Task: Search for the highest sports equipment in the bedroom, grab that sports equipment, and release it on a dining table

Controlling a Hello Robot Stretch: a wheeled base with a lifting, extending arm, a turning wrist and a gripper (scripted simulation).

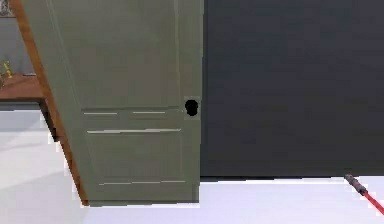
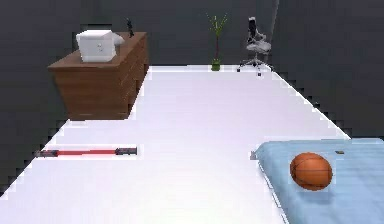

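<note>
Two pieces of sports equipment show in the arm side view. An orange basketball [image 2: 311,170] rests on the pale blue bed [image 2: 345,205] at the lower right, close to the bed's far-left corner and set back a little from its left edge. A red stick [image 2: 88,151] lies flat on the white floor [image 2: 200,110] at the lower left, well apart from the bed. The ball sits higher than the stick. Between them the floor runs bare toward the far dark wall, where a potted plant [image 2: 216,40] and an office chair [image 2: 257,50] stand near each other. A wooden dresser [image 2: 100,80] stands along the left side of this open strip, beyond the stick, carrying a white box [image 2: 97,46].

Ahead, in the forward view, a grey-green door [image 1: 130,100] with a black knob [image 1: 191,107] stands very close, its right edge meeting a dark wall [image 1: 290,90] that takes up the right half. The edge of a wooden desk [image 1: 25,90] juts in at the left behind the door. A red tip, likely the stick's end, crosses the floor at the lower right corner. The state of the end effector cannot be told.
</note>
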